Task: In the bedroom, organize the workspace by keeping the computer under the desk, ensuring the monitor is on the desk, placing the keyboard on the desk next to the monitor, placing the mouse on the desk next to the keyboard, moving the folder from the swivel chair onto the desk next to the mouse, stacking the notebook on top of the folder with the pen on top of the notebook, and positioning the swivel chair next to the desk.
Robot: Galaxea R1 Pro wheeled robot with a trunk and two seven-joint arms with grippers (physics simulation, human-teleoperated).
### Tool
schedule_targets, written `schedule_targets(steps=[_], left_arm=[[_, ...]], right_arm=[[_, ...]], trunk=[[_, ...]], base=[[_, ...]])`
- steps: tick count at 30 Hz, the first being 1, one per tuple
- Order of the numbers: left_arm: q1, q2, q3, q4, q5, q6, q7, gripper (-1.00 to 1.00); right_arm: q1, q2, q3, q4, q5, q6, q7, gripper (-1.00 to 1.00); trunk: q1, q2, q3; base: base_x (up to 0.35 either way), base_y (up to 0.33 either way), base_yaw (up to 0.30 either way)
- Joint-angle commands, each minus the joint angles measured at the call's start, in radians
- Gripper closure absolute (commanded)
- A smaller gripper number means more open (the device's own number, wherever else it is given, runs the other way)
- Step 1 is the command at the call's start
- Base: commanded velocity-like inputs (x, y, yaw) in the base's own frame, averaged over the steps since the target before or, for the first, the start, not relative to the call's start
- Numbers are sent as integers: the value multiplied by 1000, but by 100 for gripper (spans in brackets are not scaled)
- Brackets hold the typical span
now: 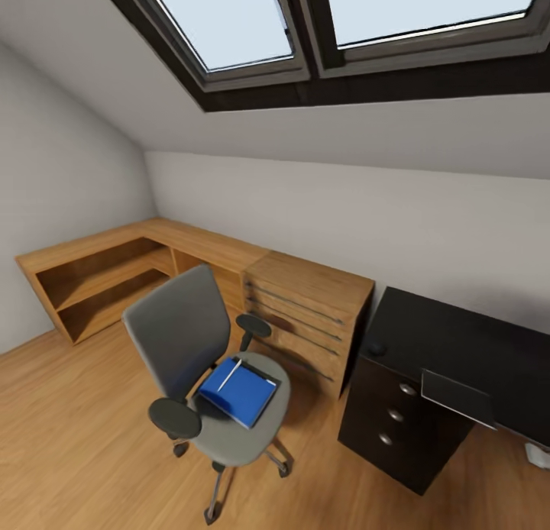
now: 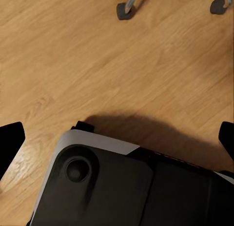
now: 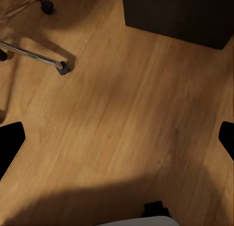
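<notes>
Blue is noted first: the folder [image 1: 238, 395] lies flat on the seat of the swivel chair [image 1: 205, 362], with the pen [image 1: 230, 374], a thin pale stick, resting across its upper part. A thin dark edge is seen along the folder's far side; whether that is the notebook cannot be told. The chair stands on the wooden floor [image 1: 69, 438], near the desk [image 1: 458, 347] but apart from it, and just in front of the low wooden shelving [image 1: 114, 274] and a wooden drawer chest [image 1: 305, 316].

On the glossy black desk top, the mouse [image 1: 375, 349] is seen as a small dark oval near the corner, and the keyboard [image 1: 458, 397] sits at the front edge, overhanging slightly. A pale object at the frame's right edge under the desk may be the computer [image 1: 539, 455]; too little is shown to be sure.

By judgement, little is finished: the folder and pen are not yet moved to the desk, the stacking is not done, and the chair is not yet positioned.

In the wrist views, the left gripper [image 2: 117, 138] and right gripper [image 3: 117, 138] are pointed at the floor, each with its dark fingertips set wide apart and nothing between them.

No brands, labels or legible writing are found.
</notes>
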Motion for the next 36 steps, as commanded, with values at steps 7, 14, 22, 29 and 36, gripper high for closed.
schedule_targets(steps=[7,14,22,29,36], left_arm=[[-1,0,8,2,-2,-2,-5,-100],[-1,0,9,2,-2,-2,-5,-100],[-1,16,10,4,-2,-3,-4,-100],[16,95,10,19,-3,-2,-1,-100],[45,138,10,20,-4,-2,0,-100]], right_arm=[[-1,0,-5,1,-7,-3,12,-100],[-1,0,-5,1,-2,-3,12,-100],[-3,-6,-9,-80,20,43,-20,-100],[-55,-17,-9,-473,61,562,-184,-100],[-334,-64,-11,-530,63,830,-275,-100]], trunk=[[1,-1,-3],[1,-1,-3],[1,-1,-3],[1,-1,-3],[1,-1,-3]], base=[[335,0,83],[281,0,12],[34,0,1],[0,0,0],[0,0,0]])
